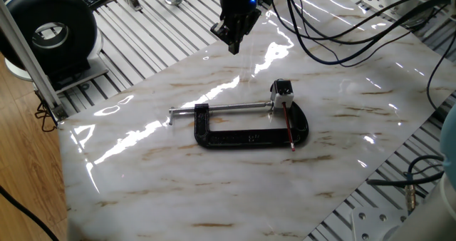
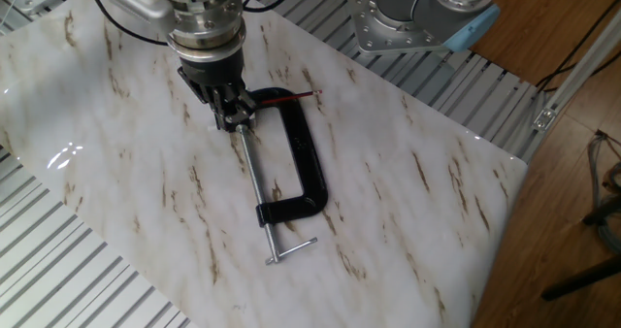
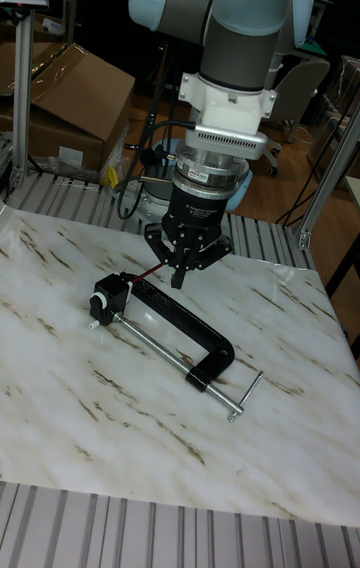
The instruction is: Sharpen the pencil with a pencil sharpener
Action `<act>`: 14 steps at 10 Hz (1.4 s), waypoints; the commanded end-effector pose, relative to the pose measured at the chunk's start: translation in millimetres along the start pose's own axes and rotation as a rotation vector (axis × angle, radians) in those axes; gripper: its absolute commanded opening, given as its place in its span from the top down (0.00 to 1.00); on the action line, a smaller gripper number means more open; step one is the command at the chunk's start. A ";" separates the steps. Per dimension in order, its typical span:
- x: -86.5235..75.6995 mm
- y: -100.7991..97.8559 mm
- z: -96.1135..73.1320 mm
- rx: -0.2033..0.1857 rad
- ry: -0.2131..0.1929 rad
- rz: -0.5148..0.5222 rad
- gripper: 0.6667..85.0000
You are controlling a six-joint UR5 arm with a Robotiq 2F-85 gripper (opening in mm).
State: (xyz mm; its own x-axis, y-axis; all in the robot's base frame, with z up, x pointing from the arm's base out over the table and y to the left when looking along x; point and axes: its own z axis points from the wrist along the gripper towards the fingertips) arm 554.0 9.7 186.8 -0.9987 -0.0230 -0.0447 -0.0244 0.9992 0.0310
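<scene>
The red pencil (image 1: 288, 125) lies across the right end of a black C-clamp (image 1: 249, 137), its far end stuck in the small white and black pencil sharpener (image 1: 283, 91) held at the clamp's screw tip. My gripper (image 1: 233, 45) hangs above the marble table, behind and left of the sharpener, shut with nothing between its fingers. In the other fixed view the gripper (image 2: 231, 120) covers the sharpener, and the pencil (image 2: 288, 98) pokes out beside the clamp (image 2: 304, 163). The tall fixed view shows the gripper (image 3: 180, 279) above the pencil (image 3: 148, 276), right of the sharpener (image 3: 104, 299).
The clamp's long silver screw rod (image 1: 228, 108) points left across the table. A black round device (image 1: 50, 28) stands at the back left, and cables (image 1: 342, 27) trail at the back right. A second arm's base (image 2: 417, 13) is mounted at the table's edge.
</scene>
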 end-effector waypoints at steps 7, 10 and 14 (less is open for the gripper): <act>9.4 -14.8 5.7 -0.033 -0.012 -0.041 1.00; 7.8 -19.3 9.6 -0.026 -0.030 -0.048 1.00; 7.7 -21.4 9.2 -0.018 -0.031 -0.053 1.00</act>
State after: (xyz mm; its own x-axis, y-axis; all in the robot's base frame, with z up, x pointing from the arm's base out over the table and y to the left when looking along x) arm 545.9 -11.9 175.6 -0.9949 -0.0726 -0.0702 -0.0755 0.9964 0.0395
